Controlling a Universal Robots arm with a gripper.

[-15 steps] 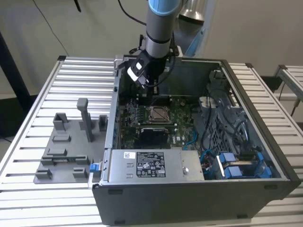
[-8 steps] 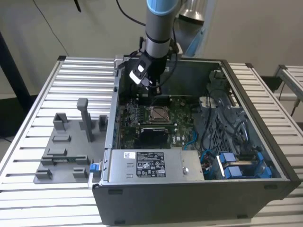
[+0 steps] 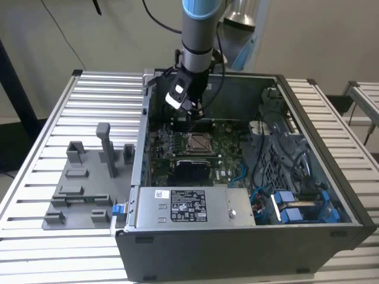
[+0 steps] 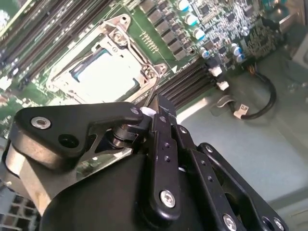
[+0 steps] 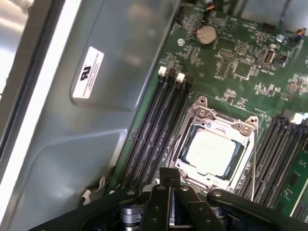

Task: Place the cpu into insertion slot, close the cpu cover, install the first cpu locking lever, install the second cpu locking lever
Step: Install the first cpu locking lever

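Note:
The cpu [image 5: 211,151] [image 4: 103,72] lies flat in the insertion slot [image 3: 197,143] on the green board, its pale metallic top showing. The silver cpu cover [image 5: 208,117] [image 4: 120,38] lies down around it, and the chip shows through its square window. A thin wire locking lever [image 5: 253,166] [image 4: 153,91] runs along one side of the socket; I cannot tell whether it is latched. My gripper [image 3: 192,115] [image 5: 169,175] [image 4: 156,109] hangs just above the socket's far edge, its black fingers pressed together and holding nothing.
Rows of black memory slots [image 5: 154,134] flank the socket. A black square patch [image 3: 190,170] and a grey box with a white label [image 3: 189,207] lie nearer the exterior view's front. Mostly black cables [image 3: 296,207] and a grey frame fill the case's right. A grey fixture [image 3: 89,177] stands outside, left.

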